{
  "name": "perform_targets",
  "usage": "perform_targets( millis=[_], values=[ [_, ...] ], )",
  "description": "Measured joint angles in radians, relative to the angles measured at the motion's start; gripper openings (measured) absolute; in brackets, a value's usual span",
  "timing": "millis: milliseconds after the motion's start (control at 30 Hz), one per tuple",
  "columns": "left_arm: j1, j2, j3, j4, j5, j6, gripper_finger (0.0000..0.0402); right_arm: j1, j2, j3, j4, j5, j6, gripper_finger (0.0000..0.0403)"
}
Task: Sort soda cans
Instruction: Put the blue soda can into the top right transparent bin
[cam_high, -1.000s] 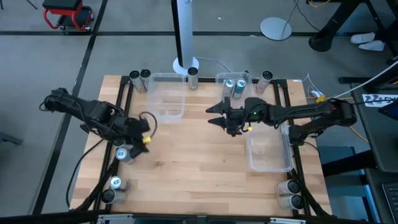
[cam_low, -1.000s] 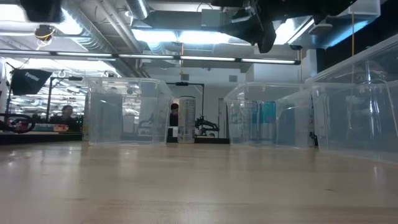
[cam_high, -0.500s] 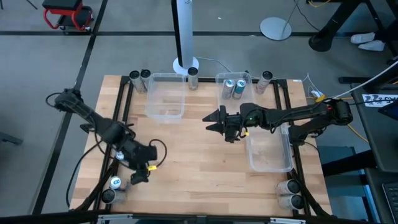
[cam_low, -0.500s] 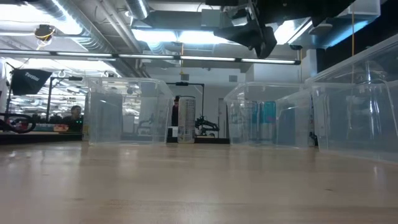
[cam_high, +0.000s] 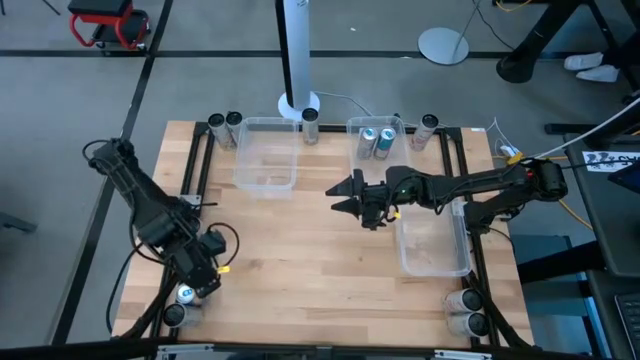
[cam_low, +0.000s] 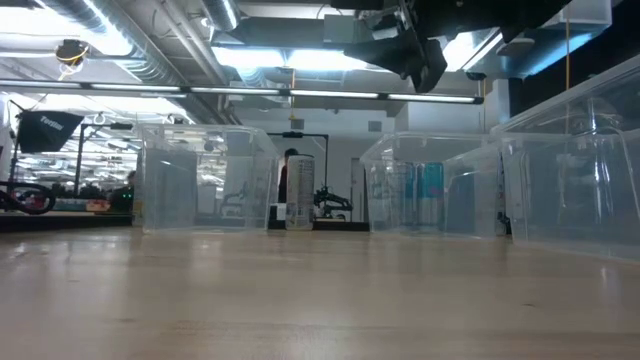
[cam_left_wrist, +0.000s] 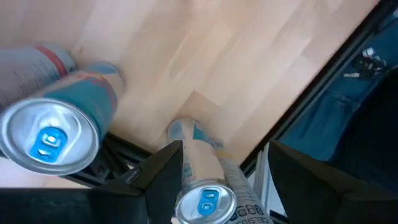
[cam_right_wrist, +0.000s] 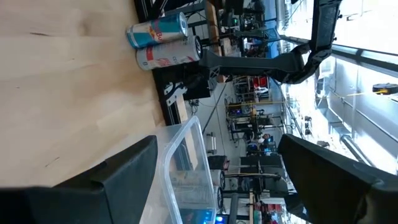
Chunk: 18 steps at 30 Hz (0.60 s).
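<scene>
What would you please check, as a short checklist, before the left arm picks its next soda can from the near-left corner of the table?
1. Left end effector open: ok, its fingers stand apart.
2. Left end effector empty: ok, the blue-and-silver soda can with a blue tab sits between the fingers but is not gripped.
3. Target upright: ok, its silver top faces the wrist camera.
4. Neighbouring blue-and-silver can clear of the fingers: ok, it stands apart to one side.
5. Right end effector out of the way: ok, open and empty above mid-table.
6. Clear rectangular plastic bin free for a drop: ok, nothing shows in it.
</scene>
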Motion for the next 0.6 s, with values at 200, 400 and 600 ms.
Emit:
perform_targets(
  millis=[200,400,600],
  values=[
    [0.004,0.000,-0.001,-0.058,0.053,-0.095,0.0225,0.000,0.000,0.000,0.010,0.000,0.020,0.0340],
    [0.004,0.006,-0.002,-0.033,0.016,-0.083,0.0225,0.000,0.003,0.000,0.019,0.000,0.048,0.0340],
    [-0.005,0.009,-0.044,-0.024,-0.005,-0.103,0.0226,0.000,0.003,0.000,0.019,0.000,0.048,0.0340]
  ],
)
